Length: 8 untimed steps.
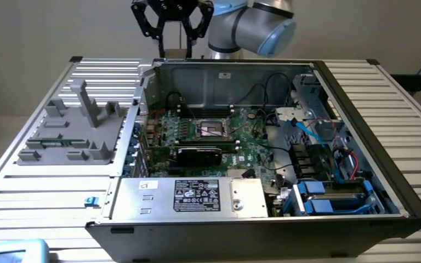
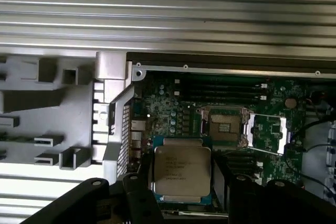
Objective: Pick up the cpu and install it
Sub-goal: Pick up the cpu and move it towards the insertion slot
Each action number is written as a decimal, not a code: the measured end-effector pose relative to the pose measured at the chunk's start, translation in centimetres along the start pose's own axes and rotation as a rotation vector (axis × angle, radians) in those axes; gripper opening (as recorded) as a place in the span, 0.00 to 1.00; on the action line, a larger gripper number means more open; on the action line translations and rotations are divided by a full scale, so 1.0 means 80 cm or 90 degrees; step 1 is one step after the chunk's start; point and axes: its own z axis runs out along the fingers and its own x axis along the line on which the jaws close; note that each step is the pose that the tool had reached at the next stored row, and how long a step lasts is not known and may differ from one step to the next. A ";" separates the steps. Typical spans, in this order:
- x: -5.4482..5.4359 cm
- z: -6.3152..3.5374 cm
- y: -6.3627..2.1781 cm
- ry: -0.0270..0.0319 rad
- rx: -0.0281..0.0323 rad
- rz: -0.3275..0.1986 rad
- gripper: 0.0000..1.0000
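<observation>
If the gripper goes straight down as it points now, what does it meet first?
Probably the green motherboard beside the open socket, not the socket itself: the gripper holds the flat silver-topped square cpu offset from it. Depth is unclear.

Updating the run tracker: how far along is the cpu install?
Done: pickup. The cpu is gripped in the hand, lifted clear of everything. In hand: it hangs high above the open case, with the motherboard below. Left: the socket stands open and empty, so the cpu is not yet seated.
</observation>
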 end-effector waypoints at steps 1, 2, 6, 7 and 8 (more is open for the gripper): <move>-0.005 0.000 0.000 0.0000 0.0000 0.000 0.55; -0.009 0.000 0.000 0.0000 0.0000 0.000 0.55; -0.028 -0.001 -0.001 0.0000 0.0000 0.000 0.55; -0.032 -0.001 -0.001 0.0000 0.0000 0.000 0.55; -0.037 -0.001 -0.001 -0.0001 0.0000 0.000 0.55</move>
